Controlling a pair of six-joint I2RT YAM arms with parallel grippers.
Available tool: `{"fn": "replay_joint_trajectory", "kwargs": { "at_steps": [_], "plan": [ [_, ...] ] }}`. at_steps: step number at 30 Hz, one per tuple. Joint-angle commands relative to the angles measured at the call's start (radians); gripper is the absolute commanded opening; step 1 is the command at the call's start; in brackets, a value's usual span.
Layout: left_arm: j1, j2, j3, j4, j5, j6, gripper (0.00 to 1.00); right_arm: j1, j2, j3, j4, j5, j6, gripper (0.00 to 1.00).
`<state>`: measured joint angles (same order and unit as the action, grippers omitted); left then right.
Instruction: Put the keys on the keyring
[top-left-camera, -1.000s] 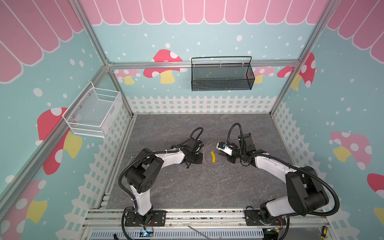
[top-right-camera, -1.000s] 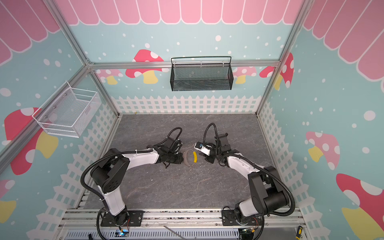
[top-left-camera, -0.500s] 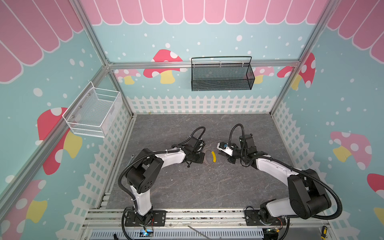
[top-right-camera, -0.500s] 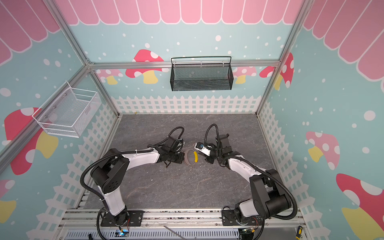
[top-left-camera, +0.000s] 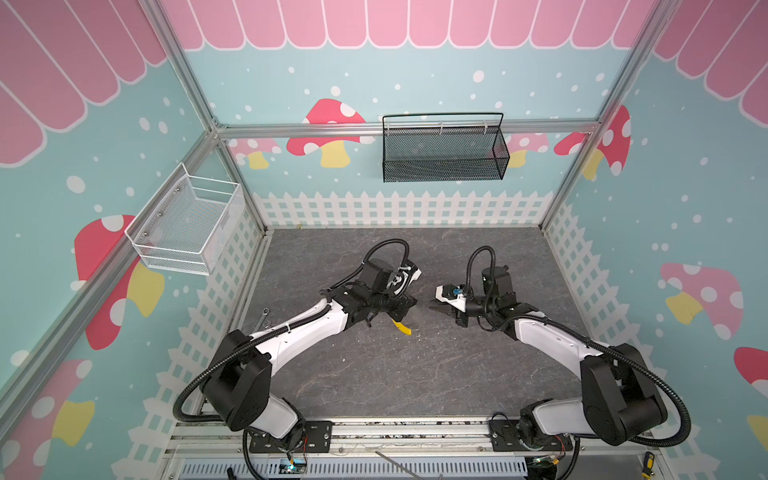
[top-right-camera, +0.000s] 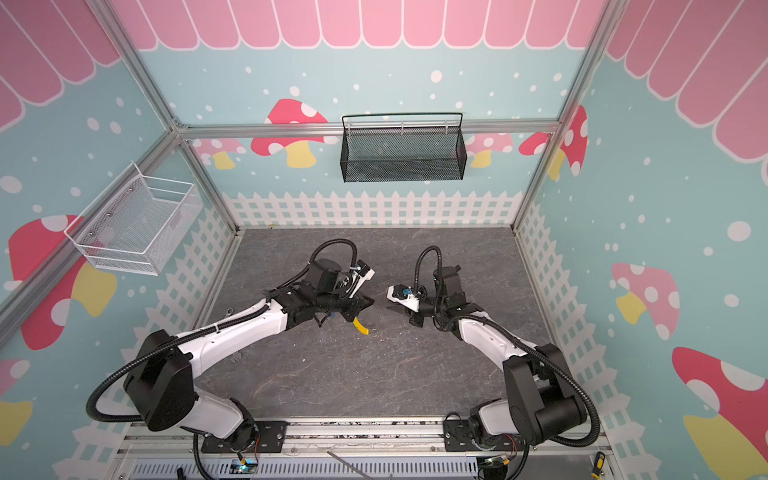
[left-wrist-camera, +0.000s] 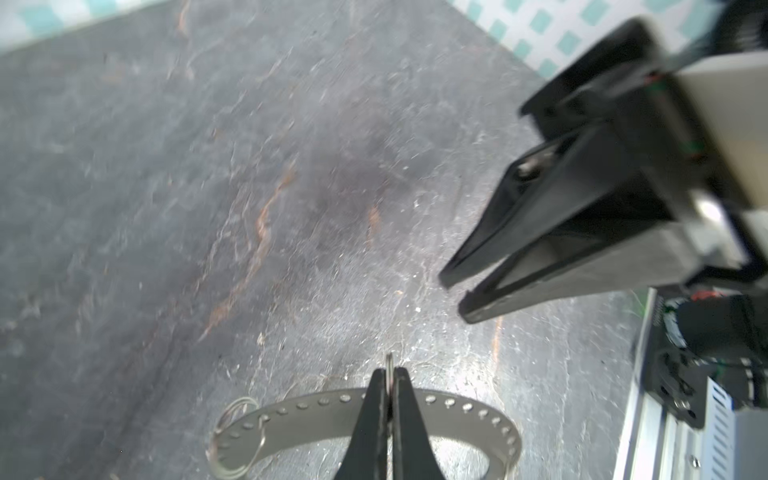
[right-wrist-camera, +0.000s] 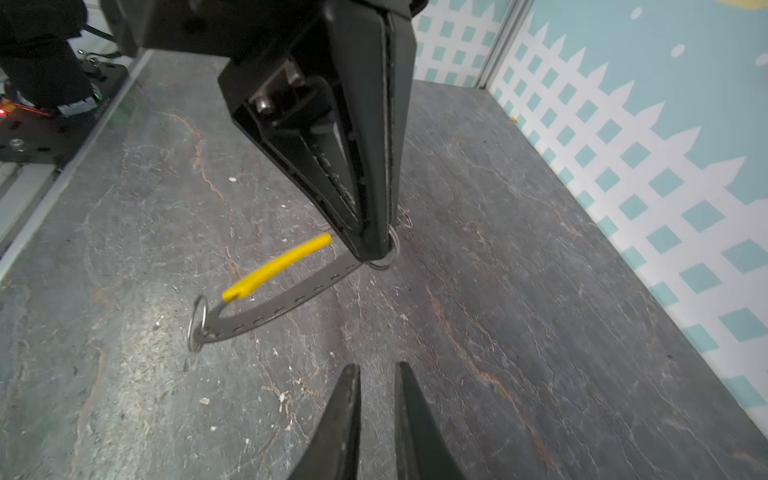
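Keyring (right-wrist-camera: 274, 311) mid-table (top-left-camera: 374, 374), walls (top-left-camera: 399, 208) well apart

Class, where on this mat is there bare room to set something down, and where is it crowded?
Crowded: the middle, where the left gripper pinches the keyring facing the right gripper; a wrench lies by the left wall. Bare: the mat from there to the front rail, and the strip under the back fence.

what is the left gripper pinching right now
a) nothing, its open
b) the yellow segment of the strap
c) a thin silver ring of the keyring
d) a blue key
c: in the left wrist view the left gripper is shut, with a thin silver ring of the keyring edge-on between its tips; the right wrist view shows the yellow segment clear of them.
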<state>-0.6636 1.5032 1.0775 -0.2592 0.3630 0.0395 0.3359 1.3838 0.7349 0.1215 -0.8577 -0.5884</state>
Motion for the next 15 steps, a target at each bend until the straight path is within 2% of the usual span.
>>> {"fn": "replay_joint_trajectory", "kwargs": {
  "at_steps": [1,6,15],
  "plan": [
    [-0.007,-0.041,-0.018,-0.037,0.079,0.129,0.0,0.005,-0.03,-0.011,0.011,-0.089,0.005,0.19],
    [-0.016,-0.108,-0.037,-0.051,0.096,0.222,0.0,0.006,-0.057,-0.011,0.017,-0.113,0.025,0.19],
    [-0.055,-0.162,-0.007,-0.129,0.036,0.406,0.0,0.007,-0.099,0.0,0.028,-0.166,0.062,0.2]
  ]
}}
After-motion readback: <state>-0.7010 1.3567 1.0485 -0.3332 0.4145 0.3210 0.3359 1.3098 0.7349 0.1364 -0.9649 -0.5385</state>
